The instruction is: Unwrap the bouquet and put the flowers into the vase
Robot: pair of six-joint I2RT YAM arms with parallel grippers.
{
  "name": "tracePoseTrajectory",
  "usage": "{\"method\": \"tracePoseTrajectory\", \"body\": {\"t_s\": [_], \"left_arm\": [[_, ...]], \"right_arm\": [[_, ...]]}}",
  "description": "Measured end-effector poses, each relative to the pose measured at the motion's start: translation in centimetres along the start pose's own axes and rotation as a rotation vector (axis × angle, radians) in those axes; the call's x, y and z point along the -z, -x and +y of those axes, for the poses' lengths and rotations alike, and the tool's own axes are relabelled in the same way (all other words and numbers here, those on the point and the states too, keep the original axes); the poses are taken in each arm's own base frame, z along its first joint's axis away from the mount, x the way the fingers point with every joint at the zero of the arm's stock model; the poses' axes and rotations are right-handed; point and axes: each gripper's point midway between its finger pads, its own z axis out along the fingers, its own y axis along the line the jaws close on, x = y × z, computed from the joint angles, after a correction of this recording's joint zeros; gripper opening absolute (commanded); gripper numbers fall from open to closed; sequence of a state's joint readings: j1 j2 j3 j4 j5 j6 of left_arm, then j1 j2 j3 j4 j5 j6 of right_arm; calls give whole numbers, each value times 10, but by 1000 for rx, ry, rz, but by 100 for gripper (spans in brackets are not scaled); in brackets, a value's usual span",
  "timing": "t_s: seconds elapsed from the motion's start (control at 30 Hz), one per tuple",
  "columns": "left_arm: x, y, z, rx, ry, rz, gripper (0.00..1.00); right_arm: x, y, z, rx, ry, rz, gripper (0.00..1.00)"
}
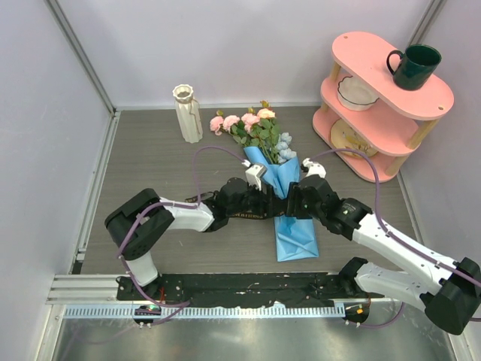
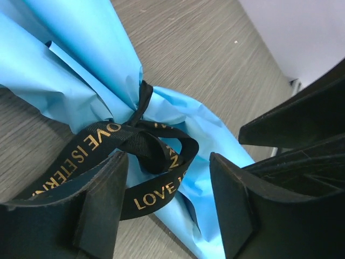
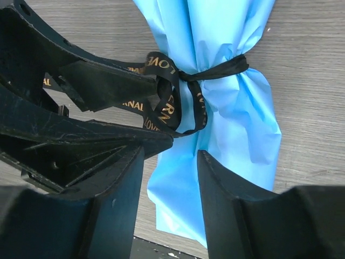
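My pincer [image 2: 168, 208]: jaws apart | black ribbon [image 2: 156, 148] loop between them, knotted round the blue paper [image 2: 86, 59] | right arm [image 2: 307, 113] close by | grey table [image 2: 215, 48] beneath

Smooth matt blue paper wrap [image 3: 232, 32], cinched by a finely woven black cloth ribbon [image 2: 102, 137] with gold lettering, lies on a matt grey wood-grain tabletop [image 2: 215, 48].

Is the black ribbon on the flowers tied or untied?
Tied. The black ribbon goes tight around the blue paper and pinches it in, with a knot and loops on one side.
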State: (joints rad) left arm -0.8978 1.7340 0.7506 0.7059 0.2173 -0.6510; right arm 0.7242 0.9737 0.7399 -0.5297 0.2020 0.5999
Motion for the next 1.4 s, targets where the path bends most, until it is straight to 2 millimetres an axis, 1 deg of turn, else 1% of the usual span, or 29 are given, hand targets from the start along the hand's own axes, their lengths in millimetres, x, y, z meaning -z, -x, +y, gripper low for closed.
{"method": "tracePoseTrajectory", "body": {"t_s": [0.03, 0.1, 0.17, 0.2, 0.23, 0.3, 0.37, 0.5, 0.63, 0.7, 0.73, 0.77, 0.83, 0.87, 0.9, 0.93, 0.97, 1.0, 1.03, 1.07, 1.1, 1.17, 1.27, 1.33, 1.4], "left_arm": [[-2, -3, 1, -2, 17, 12, 59], [-6, -5, 1, -7, 50, 26, 56], [-9, -5, 2, -15, 74, 32, 56], [-9, -6, 3, -22, 84, 34, 55], [-9, -6, 5, -26, 93, 35, 54], [-8, -9, 9, -28, 113, 42, 51], [-8, -9, 11, -28, 127, 40, 50], [-8, -7, 14, -27, 142, 31, 43], [-8, -5, 17, -26, 163, 18, 28], [-8, -4, 19, -29, 171, 13, 24], [-8, -4, 19, -30, 174, 11, 24], [-8, -3, 20, -30, 177, 8, 24], [-8, -3, 20, -30, 178, 5, 34], [-8, -3, 20, -31, 178, 5, 38], [-8, -3, 21, -31, 179, 3, 44], [-7, -3, 21, -30, 180, 2, 47], [-7, -3, 22, -33, 182, 2, 50], [-7, -3, 22, -32, 183, 1, 55], [-7, -3, 22, -31, 183, 1, 57], [-7, -3, 22, -32, 183, 1, 59], [-7, -3, 22, -31, 183, 1, 63], [-7, -3, 22, -33, 184, 1, 64], [-7, -4, 22, -30, 187, 4, 65], [-9, -3, 22, -30, 191, 9, 59], [-15, 1, 21, -27, 192, 10, 57]], "right_arm": [[-1, -2, -3, -4, -9, 3, 46], [-5, -6, -8, -14, -23, 6, 42], [-8, -10, -13, -29, -37, 13, 37], [-10, -13, -16, -37, -43, 16, 31], [-12, -15, -18, -45, -48, 18, 28], [-15, -17, -23, -63, -60, 19, 24], [-17, -17, -26, -81, -66, 14, 25], [-20, -13, -26, -107, -54, -3, 33], [-24, -9, -23, -123, -37, -13, 38], [-28, -8, -22, -128, -33, -14, 40], [-31, -7, -21, -129, -33, -15, 40], [-32, -7, -21, -129, -33, -14, 40], [-39, -8, -22, -129, -40, -5, 39], [-42, -10, -22, -129, -42, 3, 36], [-45, -11, -22, -127, -46, 11, 35], [-49, -14, -23, -125, -48, 20, 32], [-51, -15, -23, -123, -50, 28, 26], [-52, -16, -24, -123, -52, 31, 21], [-52, -18, -24, -121, -50, 35, 17], [-52, -19, -25, -121, -49, 33, 7], [-52, -21, -26, -120, -47, 33, 4], [-50, -23, -28, -122, -45, 30, 1], [-45, -24, -29, -127, -32, 14, 1], [-42, -25, -30, -129, -25, 7, 1], [-41, -27, -30, -130, -20, 6, 1]]}}
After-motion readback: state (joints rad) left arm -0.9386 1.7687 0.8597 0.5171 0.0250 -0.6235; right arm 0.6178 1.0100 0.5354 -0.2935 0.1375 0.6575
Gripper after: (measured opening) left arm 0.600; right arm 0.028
